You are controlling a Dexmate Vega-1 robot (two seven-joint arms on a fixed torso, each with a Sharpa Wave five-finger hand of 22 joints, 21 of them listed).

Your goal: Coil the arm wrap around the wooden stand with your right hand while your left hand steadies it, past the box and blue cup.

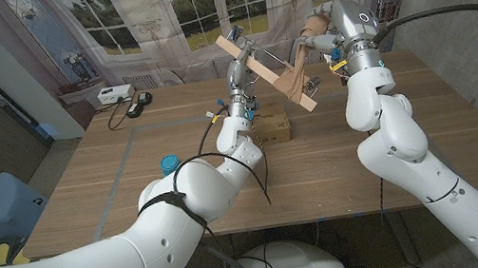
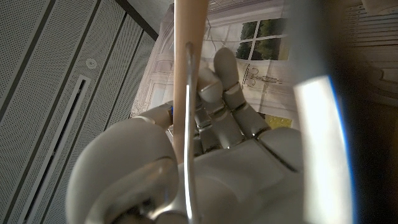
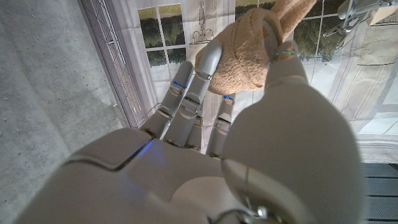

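The wooden stand [image 1: 266,72] is a pale slat held up tilted above the table's far middle. My left hand [image 1: 239,65] grips it near its upper end; in the left wrist view the slat [image 2: 183,74] runs across my left hand [image 2: 205,124], fingers curled behind it. The tan arm wrap [image 1: 295,75] is coiled on the slat's lower part and stretches up to my right hand [image 1: 319,33]. The right wrist view has a rolled bundle of wrap [image 3: 245,53] pinched in my right hand [image 3: 211,99].
A small cardboard box [image 1: 273,127] sits on the table under the stand. A blue cup [image 1: 168,164] stands at the left, partly behind my left arm. A white device [image 1: 115,95] and a black item with a cable lie at the far left edge.
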